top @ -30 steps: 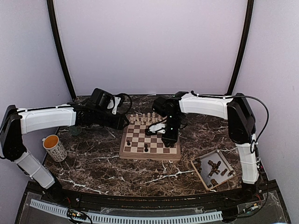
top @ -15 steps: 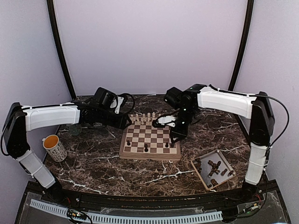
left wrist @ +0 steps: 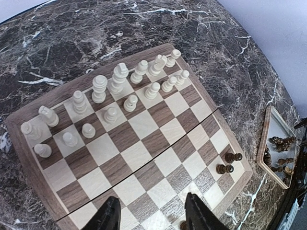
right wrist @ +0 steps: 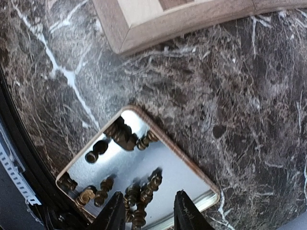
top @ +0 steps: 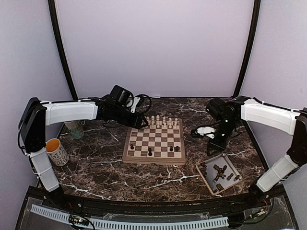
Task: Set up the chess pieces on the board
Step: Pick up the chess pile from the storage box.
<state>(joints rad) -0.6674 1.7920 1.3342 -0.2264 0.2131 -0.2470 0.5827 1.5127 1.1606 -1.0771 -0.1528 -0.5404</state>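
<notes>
The board (top: 153,159) lies mid-table, with cream men along its far rows. Dark chess pieces stand on its near rows at the left (top: 132,146), the middle (top: 150,152) and, as a pair, the right (top: 173,149); the left wrist view shows that pair (left wrist: 229,163) too. More dark chess pieces (right wrist: 144,191) lie in the tray (top: 199,167). My left gripper (top: 142,125) hovers at the board's far left; its jaws (left wrist: 153,218) stand open and empty. My right gripper (top: 214,147) hangs between board and tray, open (right wrist: 148,215), with nothing held.
A white mug (top: 57,152) stands at the near left, and a glass (top: 74,128) behind it. The tray's rim (right wrist: 192,167) lies just under my right fingers. A corner of the board (right wrist: 144,28) shows at the top of the right wrist view.
My right gripper opened, left a dark piece on the board's right near side, and swung right toward the tray. The left arm reached further right, to the board's far left corner.
</notes>
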